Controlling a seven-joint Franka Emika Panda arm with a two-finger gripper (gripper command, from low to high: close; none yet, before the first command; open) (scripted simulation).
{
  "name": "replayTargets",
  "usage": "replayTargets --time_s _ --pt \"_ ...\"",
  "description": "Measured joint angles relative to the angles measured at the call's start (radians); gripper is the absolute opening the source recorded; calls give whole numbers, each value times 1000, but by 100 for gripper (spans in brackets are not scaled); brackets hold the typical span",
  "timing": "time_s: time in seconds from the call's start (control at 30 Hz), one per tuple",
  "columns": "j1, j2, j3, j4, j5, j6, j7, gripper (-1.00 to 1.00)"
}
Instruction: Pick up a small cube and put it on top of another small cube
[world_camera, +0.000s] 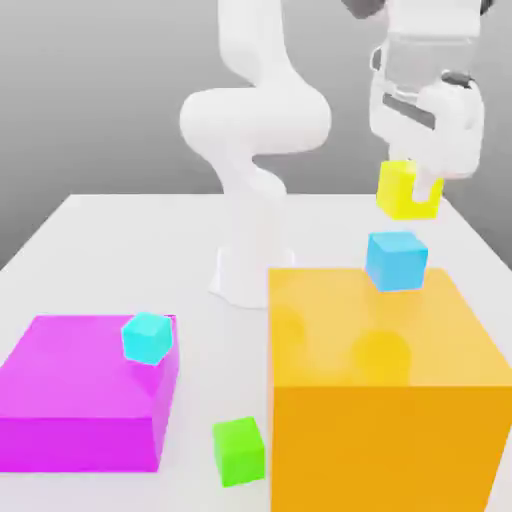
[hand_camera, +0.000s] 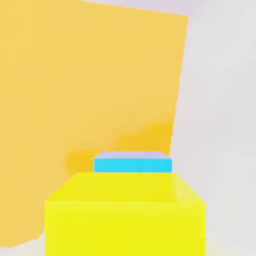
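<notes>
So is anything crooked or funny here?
Mostly tidy. The teal cube sits flat on the magenta block, just turned at an angle. The yellow cube hangs in the gripper above the blue cube.

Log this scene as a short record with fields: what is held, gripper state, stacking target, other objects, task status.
held: yellow cube, lifted in the air
gripper: gripper shut on the yellow cube
target: blue cube on the big orange block, below the yellow cube, not touching
other objects: cyan cube on the magenta block; green cube on the table
status: cube picked up, not yet stacked
</notes>
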Motion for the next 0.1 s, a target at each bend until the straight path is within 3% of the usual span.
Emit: replayTargets --time_s 0.1 --pt "0 0 0 0 0 0 0 100"
